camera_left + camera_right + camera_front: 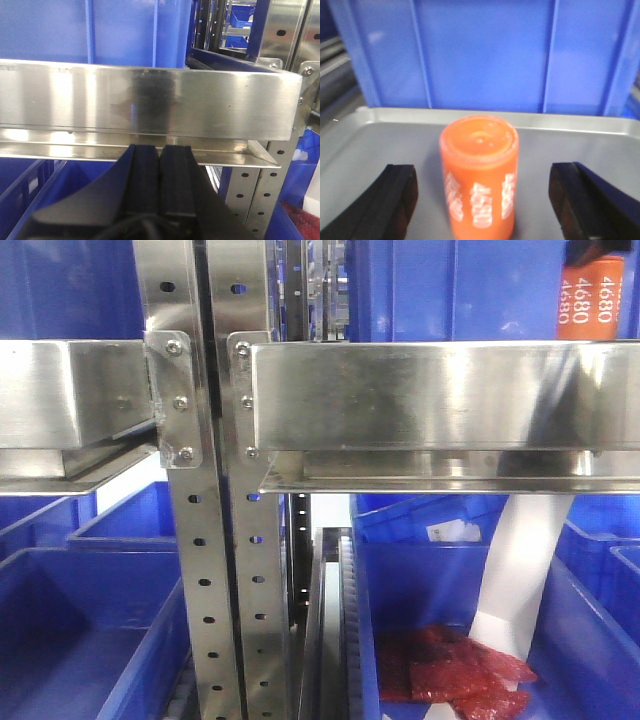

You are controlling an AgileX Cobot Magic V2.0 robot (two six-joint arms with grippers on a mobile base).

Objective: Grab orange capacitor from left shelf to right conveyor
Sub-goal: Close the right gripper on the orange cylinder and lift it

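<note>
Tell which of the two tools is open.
The right tool: its jaws stand wide apart, either side of the capacitor. The left tool has its jaws pressed together.

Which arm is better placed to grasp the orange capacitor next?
Right. The right gripper, open, straddles the upright orange capacitor; the left gripper is shut, facing only a shelf rail.

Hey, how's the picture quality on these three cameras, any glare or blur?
Front-facing view: glare streaks the left shelf; the orange capacitor is partly hidden by the gripper near the top corner. Left wrist view: the shelf rail mirrors a dark smudge above the shut left gripper. Right wrist view: the capacitor's 4680 print is blurred inside the open right gripper.
</note>
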